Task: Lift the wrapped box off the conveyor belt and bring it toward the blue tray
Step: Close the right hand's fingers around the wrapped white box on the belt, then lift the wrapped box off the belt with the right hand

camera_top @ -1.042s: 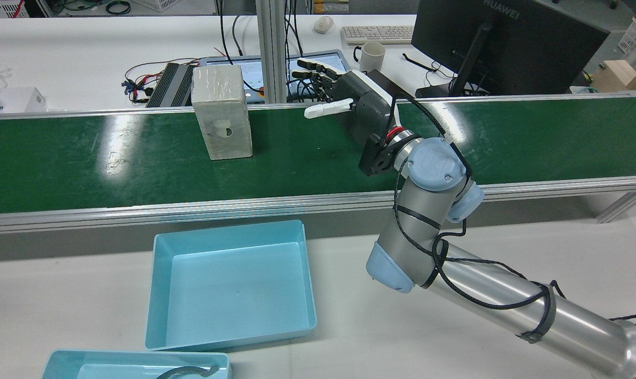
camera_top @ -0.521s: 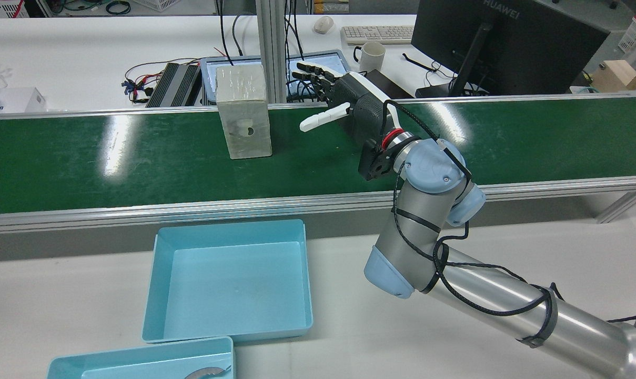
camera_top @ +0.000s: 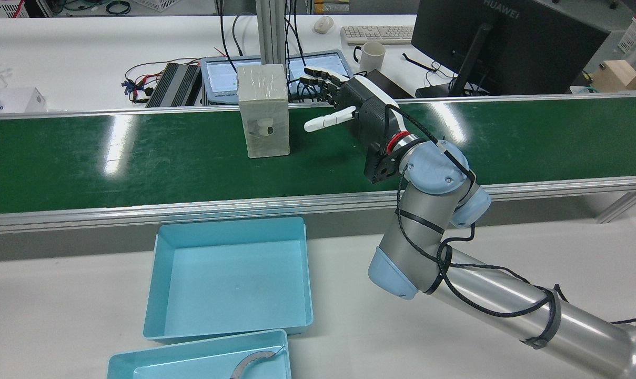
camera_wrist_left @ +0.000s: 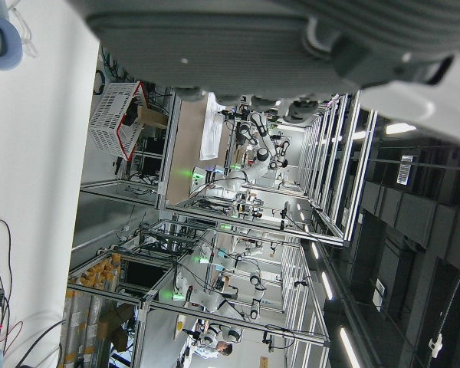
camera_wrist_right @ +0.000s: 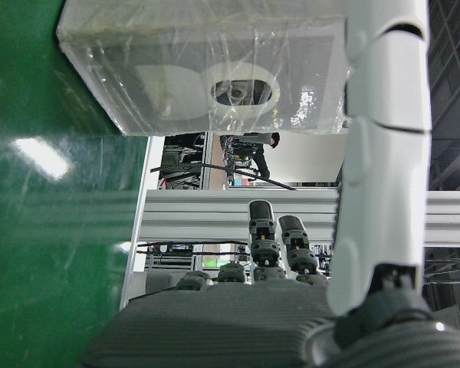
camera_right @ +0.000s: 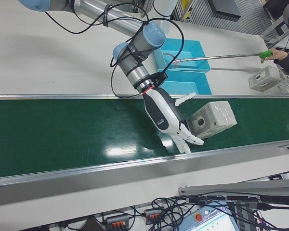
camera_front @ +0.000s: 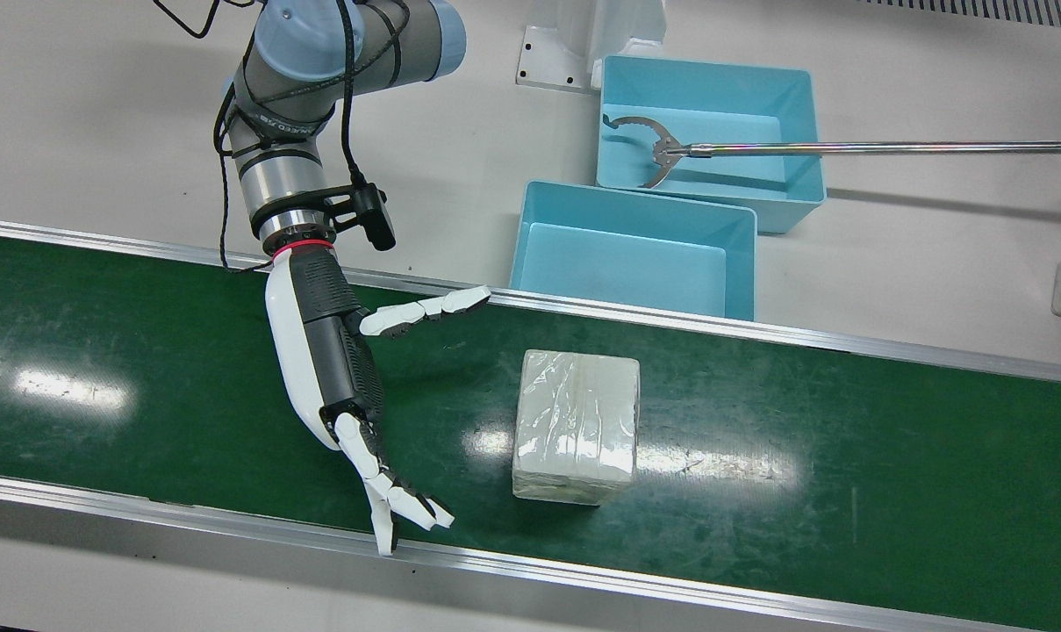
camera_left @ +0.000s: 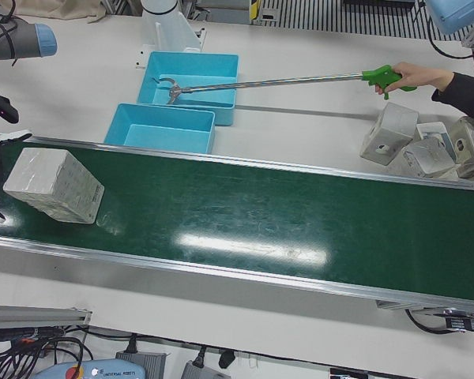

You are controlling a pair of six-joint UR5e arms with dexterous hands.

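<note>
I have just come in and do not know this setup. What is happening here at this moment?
The robot's right hand waits open above the green conveyor belt, fingers spread toward a wrapped box standing on the belt. They do not touch yet. The blue tray sits empty beside the belt. A person's hand reaches a grabber tool into a second tray.

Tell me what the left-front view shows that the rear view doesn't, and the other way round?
Only the left-front view shows a person's hand holding a green-handled reacher tool whose claw sits in the far blue tray, plus spare wrapped boxes on the table. Only the rear view shows the robot's right hand clearly, open beside the box without touching it, and a monitor, keyboard and mug behind. Both show the wrapped box on the green conveyor belt and the empty blue tray.
</note>
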